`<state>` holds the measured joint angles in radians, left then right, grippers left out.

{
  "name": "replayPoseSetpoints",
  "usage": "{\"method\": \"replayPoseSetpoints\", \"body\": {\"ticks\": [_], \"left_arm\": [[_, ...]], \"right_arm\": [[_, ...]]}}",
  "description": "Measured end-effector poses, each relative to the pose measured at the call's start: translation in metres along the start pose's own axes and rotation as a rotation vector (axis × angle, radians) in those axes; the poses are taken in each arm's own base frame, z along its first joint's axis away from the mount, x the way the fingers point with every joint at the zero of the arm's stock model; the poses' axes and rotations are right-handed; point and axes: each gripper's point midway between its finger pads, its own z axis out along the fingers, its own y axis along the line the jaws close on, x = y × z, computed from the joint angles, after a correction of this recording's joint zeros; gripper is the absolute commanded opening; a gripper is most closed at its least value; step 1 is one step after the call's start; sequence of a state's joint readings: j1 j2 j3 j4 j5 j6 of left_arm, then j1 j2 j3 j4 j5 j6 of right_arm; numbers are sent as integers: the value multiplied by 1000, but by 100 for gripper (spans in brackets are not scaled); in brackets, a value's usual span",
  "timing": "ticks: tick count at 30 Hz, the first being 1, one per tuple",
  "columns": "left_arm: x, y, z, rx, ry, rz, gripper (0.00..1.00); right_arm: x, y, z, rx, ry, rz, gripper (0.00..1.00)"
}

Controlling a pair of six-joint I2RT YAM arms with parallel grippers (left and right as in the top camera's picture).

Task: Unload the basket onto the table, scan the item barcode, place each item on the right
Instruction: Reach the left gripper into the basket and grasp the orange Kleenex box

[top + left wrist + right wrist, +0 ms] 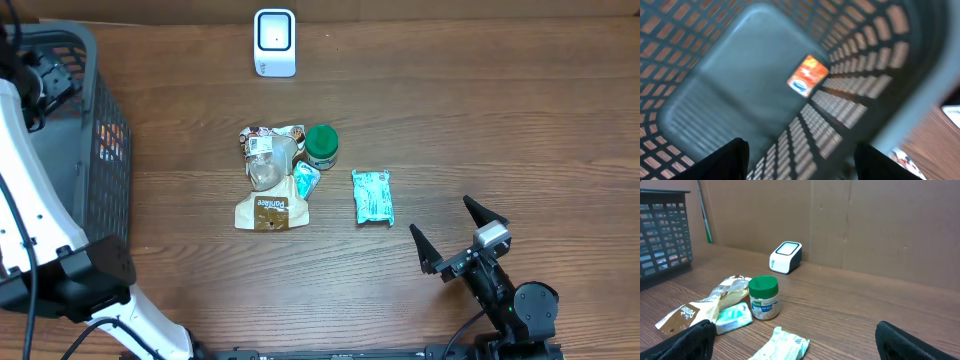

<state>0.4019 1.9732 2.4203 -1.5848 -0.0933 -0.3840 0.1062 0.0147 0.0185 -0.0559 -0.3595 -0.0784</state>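
Sitting at the near edge of the table [420, 110], on the right, is the right gripper [455, 232]. Its two black fingers are spread wide apart. Nothing is between them, and it is not touching anything.

A little farther in lies a flat green and white packet [372, 197]. To the left of it is a small pile in the middle of the table. A brown bag [272, 210] with a see-through top lies flat there. A small blue packet [305, 180] rests on its right side. Just behind that stands a little jar [321, 146] with a green lid. The jar is upright and sits right beside the bag.

On the far left is a big gray basket [110, 130] with holes in its walls. The left arm reaches over it. The left gripper [802, 155] hangs above the inside of the basket. Its fingers are apart and nothing is pinched between them. An orange packet [808, 75] lies on the basket floor, close to one wall, well below the fingers. The picture there is blurry, so the words on the packet cannot be read.

Farthest away, at the back of the table, stands the white scanner [275, 42]. It is well apart from the pile and from both grippers.
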Motion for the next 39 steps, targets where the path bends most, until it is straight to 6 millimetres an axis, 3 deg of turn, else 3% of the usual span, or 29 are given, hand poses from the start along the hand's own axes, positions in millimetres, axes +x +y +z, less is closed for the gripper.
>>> {"method": "replayPoseSetpoints", "body": {"ticks": [6, 11, 20, 28, 39], "left_arm": [[-12, 22, 20, -17, -6, -49, 70], [-18, 17, 39, 14, -14, 0, 71], [14, 16, 116, 24, 98, 65, 70], [38, 13, 185, 63, 89, 169, 76], [69, 13, 242, 94, 34, 259, 76]], "right_arm": [[0, 0, 0, 0, 0, 0, 100], [0, 0, 0, 0, 0, 0, 100], [0, 0, 0, 0, 0, 0, 100], [0, 0, 0, 0, 0, -1, 100], [0, 0, 0, 0, 0, 0, 100]]}}
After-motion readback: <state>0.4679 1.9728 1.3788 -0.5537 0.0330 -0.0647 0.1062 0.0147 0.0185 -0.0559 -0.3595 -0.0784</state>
